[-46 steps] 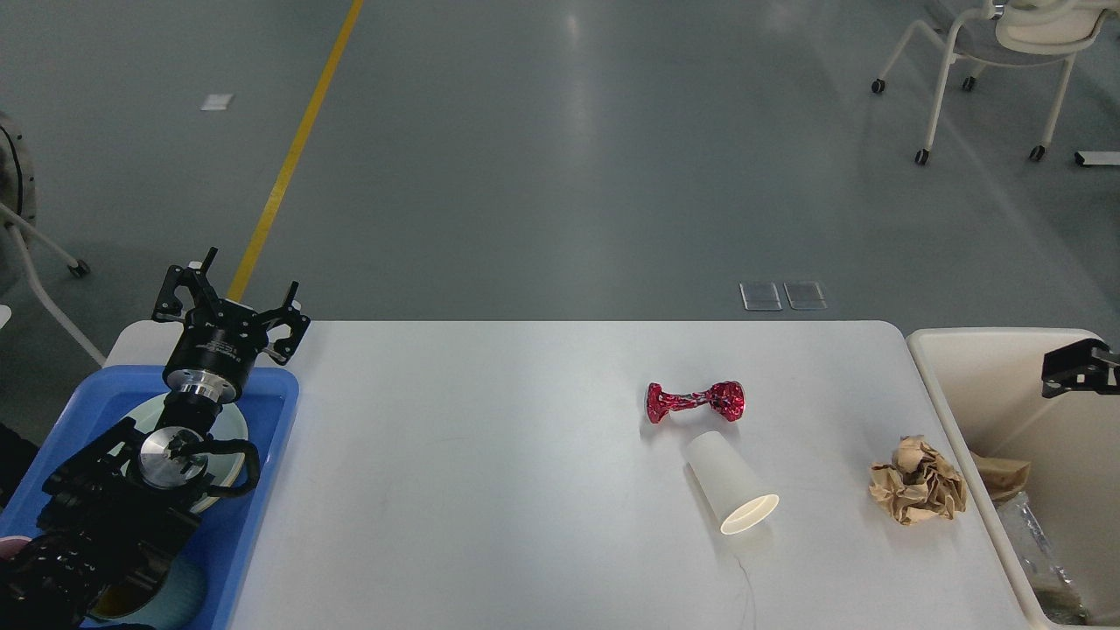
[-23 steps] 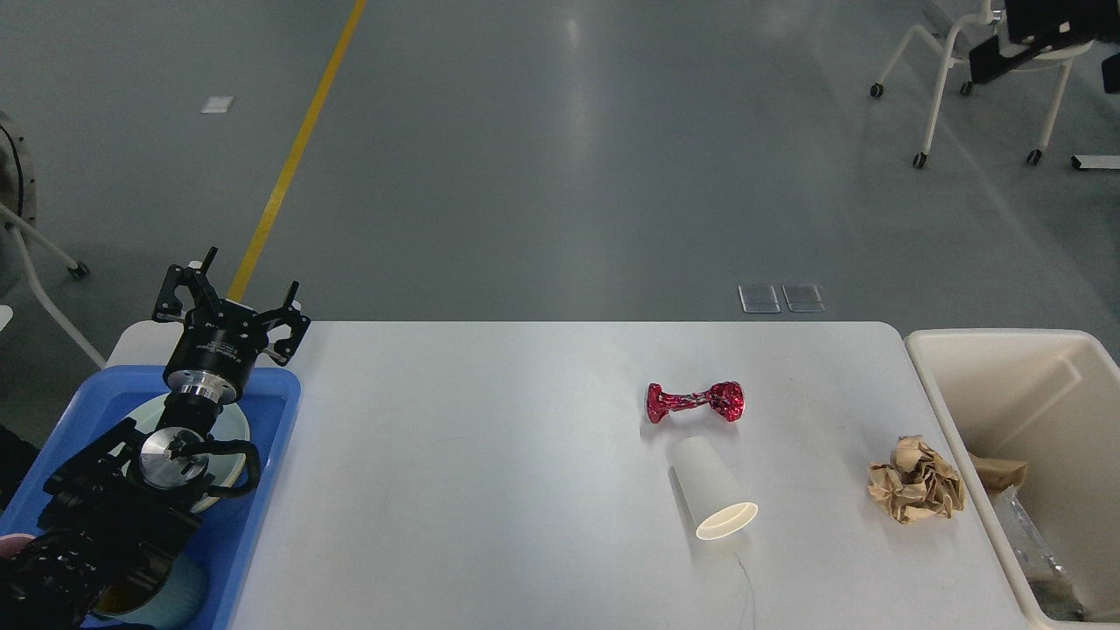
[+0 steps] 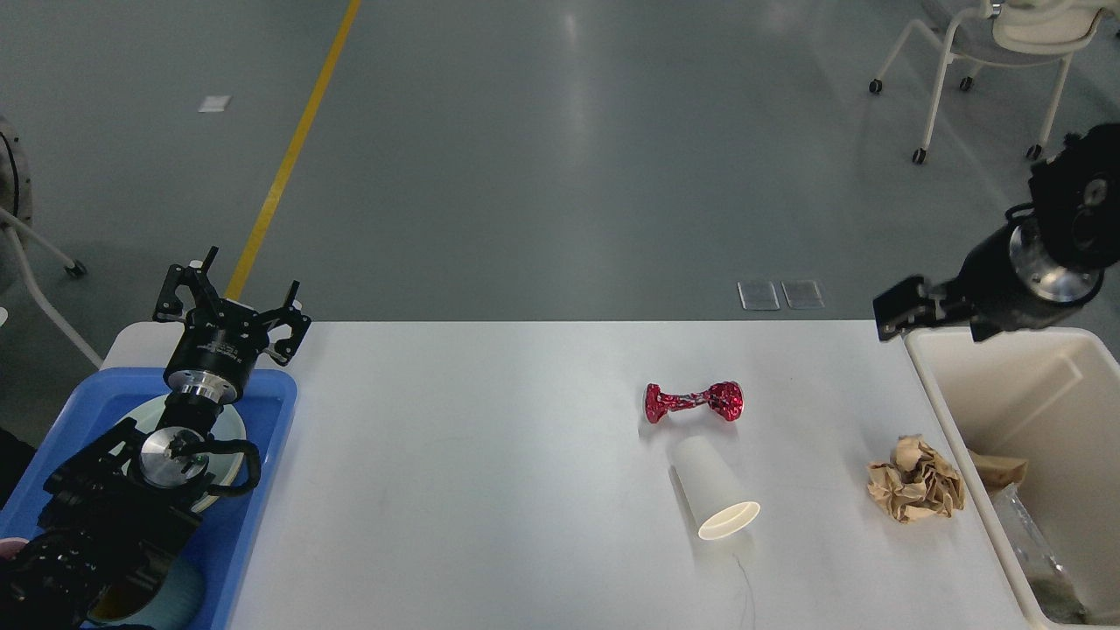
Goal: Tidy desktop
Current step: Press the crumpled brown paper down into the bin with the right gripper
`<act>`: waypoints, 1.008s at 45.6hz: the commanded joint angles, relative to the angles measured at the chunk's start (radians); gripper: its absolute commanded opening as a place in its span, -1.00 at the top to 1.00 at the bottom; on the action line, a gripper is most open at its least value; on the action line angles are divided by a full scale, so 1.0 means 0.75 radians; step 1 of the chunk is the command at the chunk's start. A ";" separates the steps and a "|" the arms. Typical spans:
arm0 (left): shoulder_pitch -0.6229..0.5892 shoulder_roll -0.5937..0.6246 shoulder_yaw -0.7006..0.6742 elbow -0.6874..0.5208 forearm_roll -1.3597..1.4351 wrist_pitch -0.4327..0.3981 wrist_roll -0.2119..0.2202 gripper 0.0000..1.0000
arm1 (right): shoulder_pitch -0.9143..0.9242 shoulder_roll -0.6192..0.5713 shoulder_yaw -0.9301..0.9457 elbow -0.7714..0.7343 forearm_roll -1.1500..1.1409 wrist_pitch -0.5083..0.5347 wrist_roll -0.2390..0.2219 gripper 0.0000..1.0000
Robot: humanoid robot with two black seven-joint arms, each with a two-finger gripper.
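Note:
The white desktop (image 3: 490, 472) bears a red foil wrapper (image 3: 694, 402), a white paper cup (image 3: 713, 499) lying on its side with its mouth toward me, and a crumpled ball of brown paper (image 3: 916, 492) near the right edge. My left gripper (image 3: 234, 289) is open and empty above the far end of the blue tray (image 3: 262, 490). My right gripper (image 3: 903, 313) hangs over the far left corner of the cream bin (image 3: 954, 411). It is dark and its fingers cannot be told apart. It holds nothing that I can see.
The blue tray at the left holds plates (image 3: 229, 429) and a teal cup (image 3: 179, 586) under my left arm. The cream bin at the right holds brown paper (image 3: 1002, 472) and clear plastic. A white wheeled chair (image 3: 997, 52) stands on the floor beyond.
The paper cup has rolled slightly left. My right arm left the bin's right side, swung up to the top right edge of view, and now reaches in over the bin's far left corner. The left arm is still.

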 commanded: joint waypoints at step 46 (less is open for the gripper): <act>0.000 0.000 0.000 0.000 0.000 0.000 0.002 -0.99 | -0.963 0.081 0.241 -0.604 0.133 -0.273 -0.019 -1.00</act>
